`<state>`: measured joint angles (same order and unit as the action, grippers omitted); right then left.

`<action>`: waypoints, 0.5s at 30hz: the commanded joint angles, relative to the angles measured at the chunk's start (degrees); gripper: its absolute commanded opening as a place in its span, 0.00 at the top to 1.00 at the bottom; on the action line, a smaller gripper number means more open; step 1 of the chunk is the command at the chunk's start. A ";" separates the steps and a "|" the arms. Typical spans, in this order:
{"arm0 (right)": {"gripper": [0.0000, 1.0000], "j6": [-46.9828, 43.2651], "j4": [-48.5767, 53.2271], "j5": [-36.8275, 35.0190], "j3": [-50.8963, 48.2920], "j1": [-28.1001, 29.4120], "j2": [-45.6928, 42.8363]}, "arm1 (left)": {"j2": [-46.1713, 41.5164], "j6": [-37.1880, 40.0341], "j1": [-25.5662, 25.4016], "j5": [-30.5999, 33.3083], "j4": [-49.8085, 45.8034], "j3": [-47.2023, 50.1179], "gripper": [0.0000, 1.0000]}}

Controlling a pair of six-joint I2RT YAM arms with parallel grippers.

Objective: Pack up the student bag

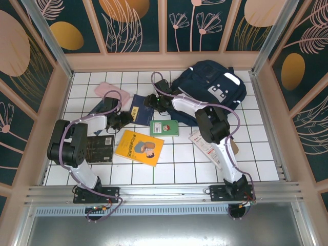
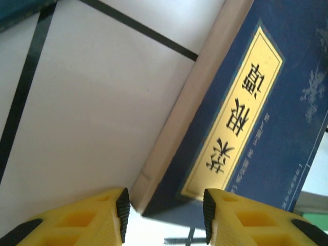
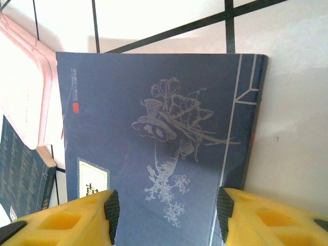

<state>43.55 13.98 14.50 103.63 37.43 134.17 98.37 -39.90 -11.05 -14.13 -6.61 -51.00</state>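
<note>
Student bag (image 1: 205,77) lies right of the book (image 1: 141,111) (on table (image 1: 266,154)).

Illumination is bright, diffuse and overhead. The white tiled surface (image 1: 177,163) shows mild glare in the wrist views; shadows in the top view are short and soft. The yellow fingers (image 2: 87,221) are soft-focused at close range. The flat pink plastic case (image 3: 24,87) is overexposed, nearly white.

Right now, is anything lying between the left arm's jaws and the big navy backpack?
Yes. The dark blue book lies right at those jaws, and beyond it the right arm stretches across the tiles in front of the backpack.
</note>
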 commanded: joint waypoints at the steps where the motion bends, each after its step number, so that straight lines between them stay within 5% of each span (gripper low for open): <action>1: 0.44 -1.46 4.38 -0.05 -1.80 -0.10 -2.05 | -0.77 3.46 -0.18 3.28 -6.25 -4.40 0.54; 7: 0.43 1.51 3.86 -2.00 -7.84 0.87 -5.46 | 4.91 11.01 -0.14 9.49 -10.37 -12.87 0.54; 15: 0.43 4.94 1.26 -1.49 -10.13 2.64 -4.91 | 11.91 13.71 -0.06 1.02 -7.34 -14.14 0.56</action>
<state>46.28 13.28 13.10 95.35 39.20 128.77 108.84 -28.45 -11.20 -9.96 -13.17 -65.45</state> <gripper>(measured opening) 0.571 0.440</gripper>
